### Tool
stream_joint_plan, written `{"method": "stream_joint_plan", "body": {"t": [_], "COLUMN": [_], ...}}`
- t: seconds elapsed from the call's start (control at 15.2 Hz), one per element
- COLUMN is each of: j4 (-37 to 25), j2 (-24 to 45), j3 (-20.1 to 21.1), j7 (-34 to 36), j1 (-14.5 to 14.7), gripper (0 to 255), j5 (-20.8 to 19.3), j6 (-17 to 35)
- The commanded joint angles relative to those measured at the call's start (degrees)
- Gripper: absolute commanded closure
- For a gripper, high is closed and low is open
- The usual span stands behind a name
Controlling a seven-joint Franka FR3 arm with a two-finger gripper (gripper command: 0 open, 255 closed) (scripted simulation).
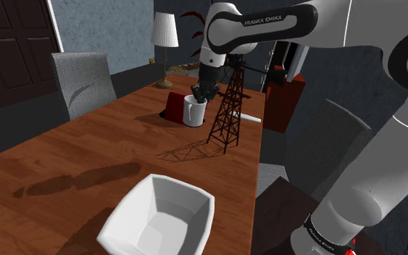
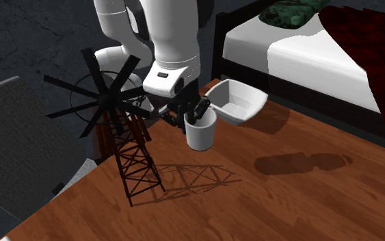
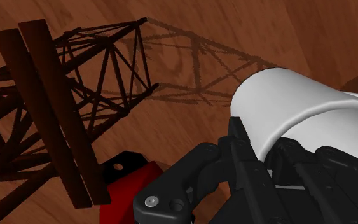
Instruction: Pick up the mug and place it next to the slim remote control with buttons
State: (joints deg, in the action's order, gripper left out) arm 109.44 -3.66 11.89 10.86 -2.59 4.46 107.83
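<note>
A white mug (image 1: 195, 112) (image 2: 200, 131) (image 3: 285, 105) stands near the far end of the brown wooden table (image 1: 86, 145), right beside a dark lattice windmill model (image 1: 227, 116) (image 2: 133, 157) (image 3: 50, 108). My black gripper (image 1: 198, 92) (image 2: 196, 113) (image 3: 263, 153) comes down from above and is shut on the mug's rim. Whether the mug touches the tabletop or hangs just above it I cannot tell. A slim pale object (image 1: 251, 116) lies flat on the table just past the windmill's foot; its details are too small to read.
A red object (image 1: 174, 106) (image 3: 130, 175) sits close behind the mug. A white angular bowl (image 1: 162, 217) (image 2: 235, 103) stands at the table's near end in the shoulder view. A grey chair (image 1: 82, 83) and a lamp (image 1: 164, 32) flank the table; a bed (image 2: 321, 48) lies beyond.
</note>
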Motion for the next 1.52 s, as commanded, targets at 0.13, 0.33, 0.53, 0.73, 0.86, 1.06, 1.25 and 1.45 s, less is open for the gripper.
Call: {"method": "stream_joint_plan", "body": {"t": [0.13,0.33,0.53,0.73,0.86,1.06,1.25,1.45], "j4": [0.3,-0.6,-2.2,-4.3,-6.1,-9.3,-13.3,-18.0], "j2": [-0.1,0.7,2.0,3.7,5.1,7.7,10.7,14.2], "j3": [-3.0,-5.2,-7.3,-9.3,-10.5,-12.3,-14.0,-15.4], "j7": [-5.6,-9.5,-13.4,-17.2,-19.7,-23.4,-27.0,-30.5], "j1": [-2.7,-4.5,-6.4,-8.3,-9.6,-11.5,-13.5,-15.6], "gripper": [255,255,255,255,255,255,255,255], "j5": [0.0,-0.2,-0.3,-0.4,-0.5,-0.4,-0.2,0.1], "j6": [-0.6,-1.0,-1.6,-2.3,-2.8,-3.8,-4.9,-6.4]}}
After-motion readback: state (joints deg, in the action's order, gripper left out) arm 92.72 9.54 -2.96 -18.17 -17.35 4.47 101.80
